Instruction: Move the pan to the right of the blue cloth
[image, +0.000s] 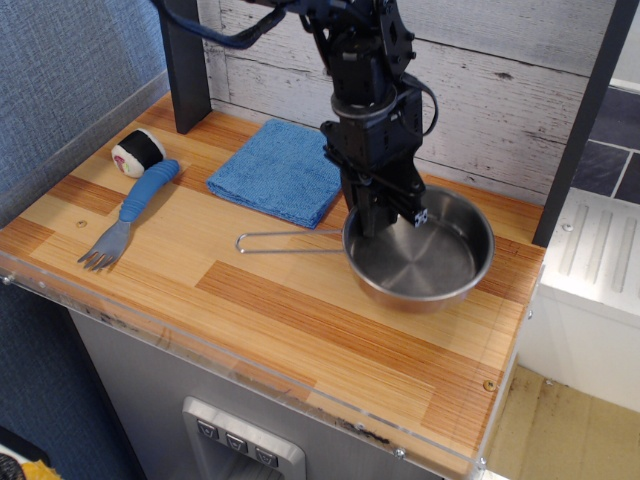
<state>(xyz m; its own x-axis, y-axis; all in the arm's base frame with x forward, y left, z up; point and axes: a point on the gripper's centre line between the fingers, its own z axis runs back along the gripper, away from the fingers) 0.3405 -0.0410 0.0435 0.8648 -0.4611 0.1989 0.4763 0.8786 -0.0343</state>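
The pan (425, 268) is a shiny steel saucepan, tilted and held just above the wooden counter at the right. Its thin wire handle (290, 240) points left. My gripper (388, 222) is shut on the pan's far-left rim, one finger inside the bowl. The blue cloth (278, 170) lies flat at the back of the counter, left of the pan and partly behind my arm.
A blue-handled fork (130, 212) and a small black-and-white roll (139, 151) lie at the left. A dark post (187, 65) stands at the back left, a white plank wall behind. The counter's right edge (520, 310) is close to the pan.
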